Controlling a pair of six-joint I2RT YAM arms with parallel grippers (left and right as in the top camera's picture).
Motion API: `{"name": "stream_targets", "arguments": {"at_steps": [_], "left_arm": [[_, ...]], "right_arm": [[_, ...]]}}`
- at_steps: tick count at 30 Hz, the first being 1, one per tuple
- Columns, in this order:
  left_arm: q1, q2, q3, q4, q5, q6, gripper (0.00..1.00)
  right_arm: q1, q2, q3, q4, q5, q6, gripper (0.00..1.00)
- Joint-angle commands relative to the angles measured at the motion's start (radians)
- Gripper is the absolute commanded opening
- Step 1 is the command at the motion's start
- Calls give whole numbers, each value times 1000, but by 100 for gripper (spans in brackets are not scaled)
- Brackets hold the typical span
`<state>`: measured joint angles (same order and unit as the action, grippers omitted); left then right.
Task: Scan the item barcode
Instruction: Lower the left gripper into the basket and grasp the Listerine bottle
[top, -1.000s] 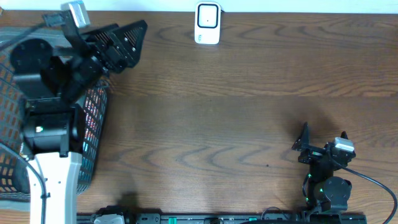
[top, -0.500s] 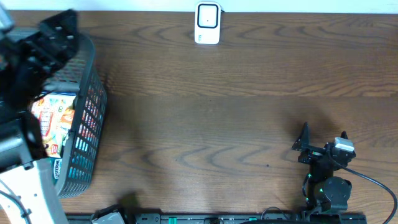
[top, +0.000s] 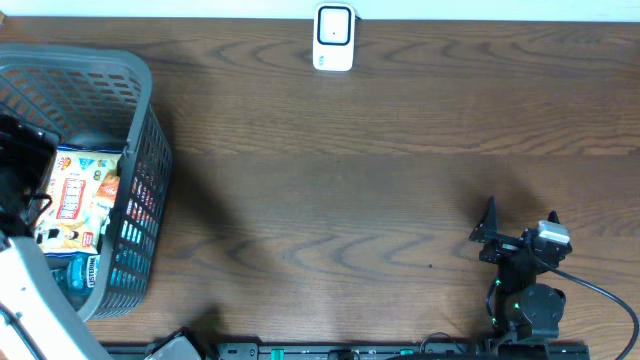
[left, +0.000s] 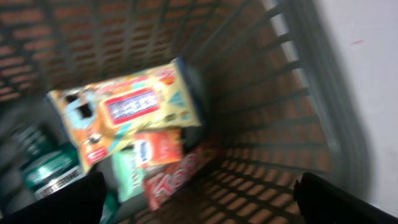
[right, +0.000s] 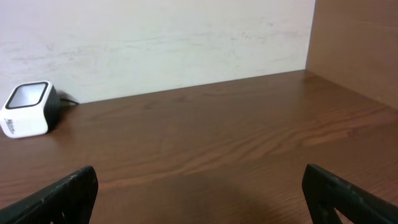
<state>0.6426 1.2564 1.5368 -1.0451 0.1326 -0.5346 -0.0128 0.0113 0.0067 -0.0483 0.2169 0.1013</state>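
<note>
Grey basket (top: 148, 170), one; white scanner (top: 333, 38), one; left gripper (left: 199, 202), right gripper (right: 199, 196) gape empty

Snack packet (left: 124, 109) print blurred; nothing legible.

One grey basket (top: 140, 100) at the left edge of the overhead frame, and that's the only one. Inside it, the left wrist view gives us five items, though blur makes the tally a little shaky. There's one big yellow packet (left: 124, 109), one small orange pack (left: 160, 146), one red bar (left: 177, 177), one mint-green pack (left: 127, 177) and one dark green bottle (left: 46, 174) at lower left. One white scanner (top: 333, 38) sits at top centre. One wooden desk (top: 350, 200). And two tools: the left tool (left: 199, 208) and the right tool (top: 520, 225).
</note>
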Motion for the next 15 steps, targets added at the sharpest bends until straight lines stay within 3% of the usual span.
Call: {"name": "stream_targets", "arguments": {"at_steps": [1, 8, 15], "left_arm": [[5, 45, 3, -74, -82, 39, 98], [16, 168, -54, -280, -225, -202, 98], [53, 245, -233, -239, -229, -290, 98]], "right_arm": [[-5, -5, -1, -5, 1, -10, 99], [-5, -5, -1, -5, 1, -10, 99], [-6, -5, -1, -5, 1, -10, 99]]}}
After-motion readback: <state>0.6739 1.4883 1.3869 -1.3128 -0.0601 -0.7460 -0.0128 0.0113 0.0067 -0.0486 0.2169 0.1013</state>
